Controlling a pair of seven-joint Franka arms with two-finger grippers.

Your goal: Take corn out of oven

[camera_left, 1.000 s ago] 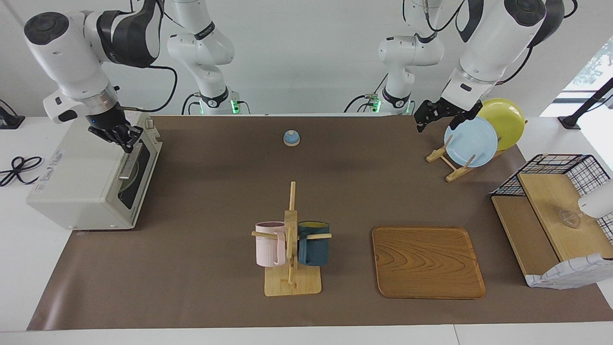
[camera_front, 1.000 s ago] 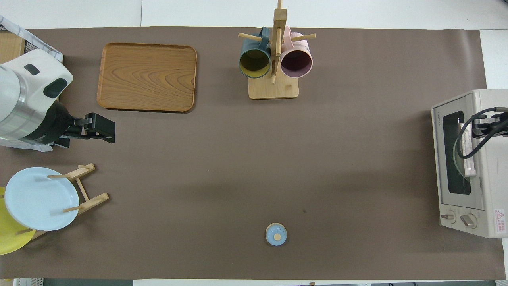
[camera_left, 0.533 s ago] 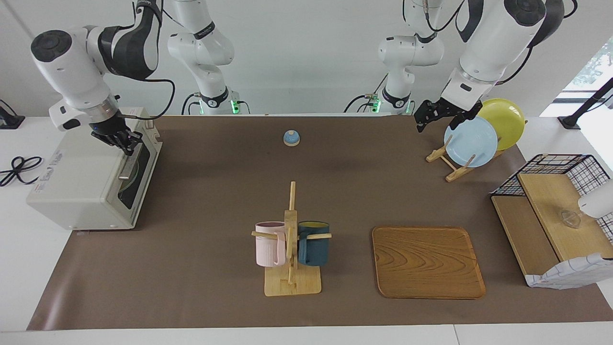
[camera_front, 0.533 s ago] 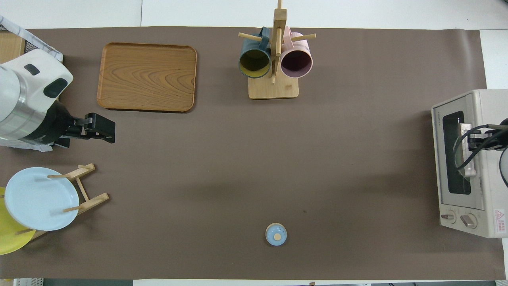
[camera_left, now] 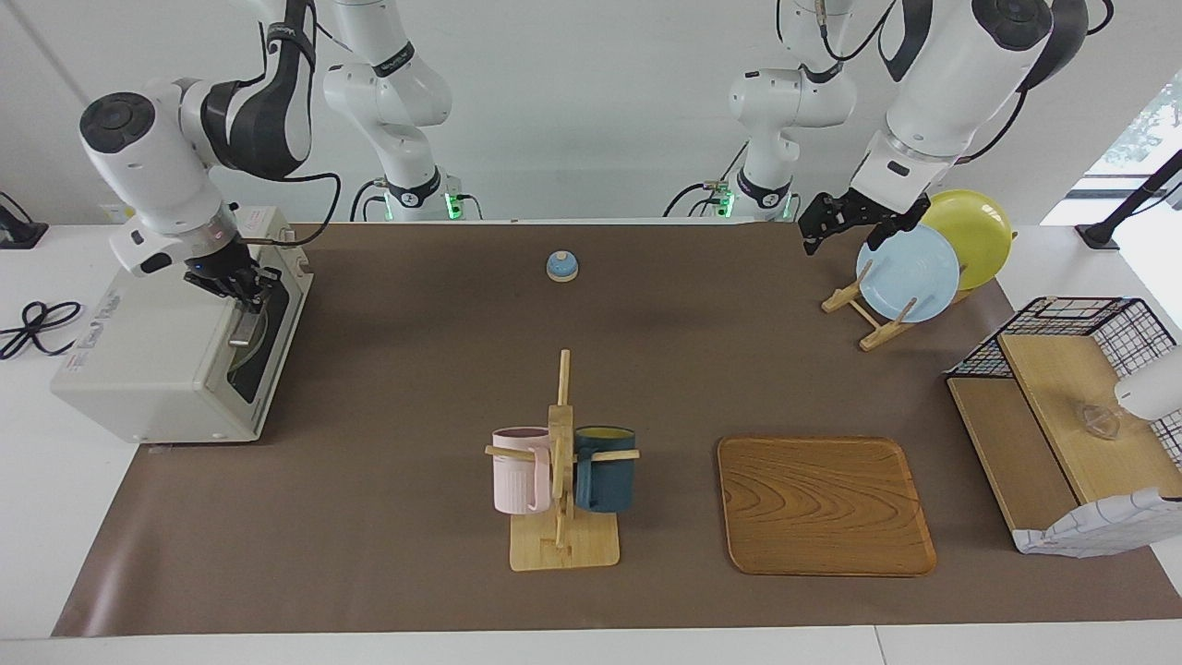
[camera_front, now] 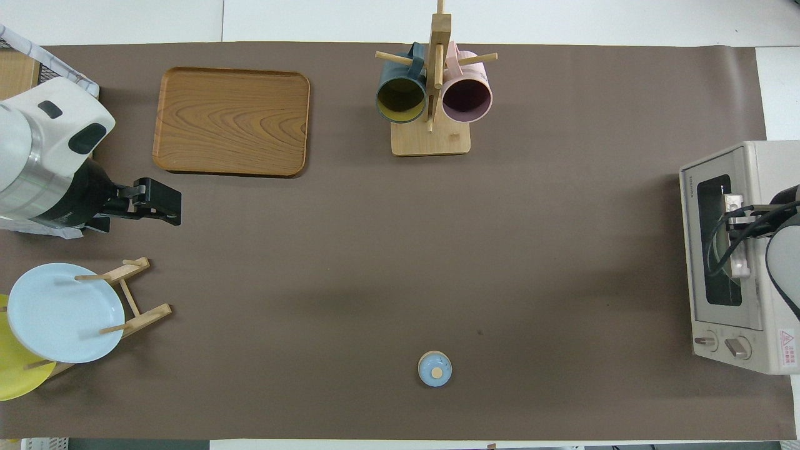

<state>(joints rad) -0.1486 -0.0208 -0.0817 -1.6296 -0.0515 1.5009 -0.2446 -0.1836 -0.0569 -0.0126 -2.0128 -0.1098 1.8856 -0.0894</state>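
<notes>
The oven stands at the right arm's end of the desk with its dark glass door closed. Through the glass only a round greenish shape shows; the corn cannot be made out. The right gripper is at the door's metal bar handle, its fingertips pressed together at the bar's upper end; whether they clamp the bar I cannot tell.

Near the desk's middle, farther from the robots, a wooden mug rack carries a pink mug and a dark blue mug, both hanging on pegs. Beside it, toward the left arm's end, lies a wooden tray with nothing on it. A wire basket at that end holds wooden boards.

The left gripper waits in the air with fingers spread wide, holding nothing, over the desk just beside a plate stand bearing a light blue plate and a yellow plate.
</notes>
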